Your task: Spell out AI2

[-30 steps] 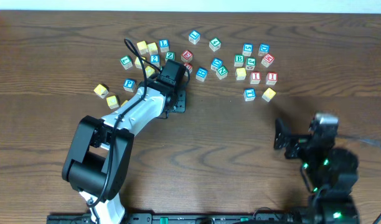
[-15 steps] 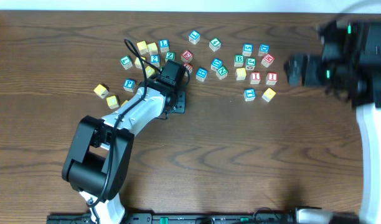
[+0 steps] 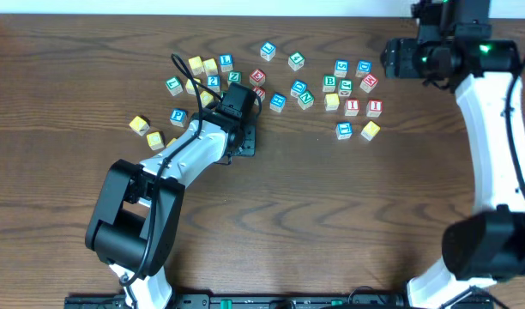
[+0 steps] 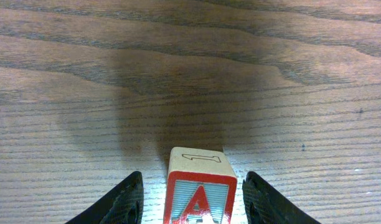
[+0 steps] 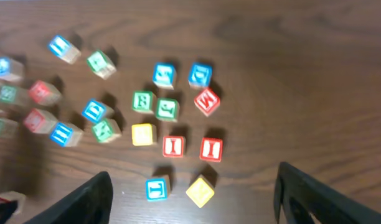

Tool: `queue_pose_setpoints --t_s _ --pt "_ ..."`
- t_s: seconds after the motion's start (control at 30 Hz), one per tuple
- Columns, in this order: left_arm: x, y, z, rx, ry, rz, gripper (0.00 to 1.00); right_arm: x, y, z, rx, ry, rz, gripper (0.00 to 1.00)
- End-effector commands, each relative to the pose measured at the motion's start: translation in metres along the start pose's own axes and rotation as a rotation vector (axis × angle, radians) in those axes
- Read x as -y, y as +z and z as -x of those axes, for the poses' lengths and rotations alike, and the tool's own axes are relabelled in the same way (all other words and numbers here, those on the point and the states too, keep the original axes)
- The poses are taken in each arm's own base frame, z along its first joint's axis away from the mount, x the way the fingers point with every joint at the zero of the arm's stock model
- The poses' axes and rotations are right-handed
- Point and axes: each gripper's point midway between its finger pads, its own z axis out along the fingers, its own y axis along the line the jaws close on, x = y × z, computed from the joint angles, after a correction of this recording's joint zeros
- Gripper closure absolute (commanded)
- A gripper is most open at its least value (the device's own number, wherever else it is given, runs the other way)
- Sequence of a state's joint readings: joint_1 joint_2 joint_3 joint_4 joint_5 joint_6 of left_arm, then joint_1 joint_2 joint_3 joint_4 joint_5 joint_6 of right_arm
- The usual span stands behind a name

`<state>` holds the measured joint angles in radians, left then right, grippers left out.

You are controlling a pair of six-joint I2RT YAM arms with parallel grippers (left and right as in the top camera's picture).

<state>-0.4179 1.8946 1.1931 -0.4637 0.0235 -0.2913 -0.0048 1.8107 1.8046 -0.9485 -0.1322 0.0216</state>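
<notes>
My left gripper [image 4: 190,205] rests on the table, open, with a finger on each side of a red A block [image 4: 200,193] and a small gap on both sides. In the overhead view the gripper [image 3: 244,140] hides this block. Two red I blocks [image 3: 352,107] [image 3: 374,107] lie side by side in the right cluster and also show in the right wrist view [image 5: 174,146] [image 5: 211,149]. A blue block that seems to read 2 [image 3: 213,81] lies in the left cluster. My right gripper [image 3: 393,58] [image 5: 193,186] is wide open and empty, high above the right cluster.
Several letter blocks lie scattered across the far half of the table. Among them are a blue T block [image 5: 157,188], a yellow block [image 5: 200,191] and a red N block [image 5: 206,100]. Two yellow blocks [image 3: 140,125] sit left of my left arm.
My right arm has swung from the front right corner up to the far right, over the right block cluster. The left arm and the A block have not moved.
</notes>
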Motion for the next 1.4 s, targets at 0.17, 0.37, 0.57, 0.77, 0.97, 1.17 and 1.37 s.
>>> queue_pose_setpoints --t_s 0.17,0.37,0.57,0.77,0.97,1.17,1.37 --pt "-0.003 0.001 -0.001 -0.002 0.000 0.011 0.49 0.009 0.063 -0.030 -0.160 0.089 -0.033 0.29" --pt "-0.003 0.001 -0.001 -0.002 0.000 0.011 0.49 0.022 0.100 -0.047 -0.226 0.093 -0.081 0.31" --pt "-0.003 0.001 -0.001 -0.002 0.000 0.011 0.49 0.040 0.134 -0.057 -0.250 0.085 -0.132 0.31" --pt "-0.003 0.001 -0.001 -0.002 0.000 0.011 0.49 0.041 0.160 -0.070 -0.285 0.072 -0.115 0.38" --pt "-0.003 0.001 -0.001 -0.002 0.000 0.011 0.49 0.042 0.179 -0.081 -0.315 0.060 -0.103 0.48" --pt "-0.003 0.001 -0.001 -0.002 0.000 0.011 0.49 0.036 0.190 -0.090 -0.337 0.058 -0.061 0.49" --pt "-0.003 0.001 -0.001 -0.002 0.000 0.011 0.49 0.036 0.192 -0.097 -0.356 0.062 -0.058 0.51"
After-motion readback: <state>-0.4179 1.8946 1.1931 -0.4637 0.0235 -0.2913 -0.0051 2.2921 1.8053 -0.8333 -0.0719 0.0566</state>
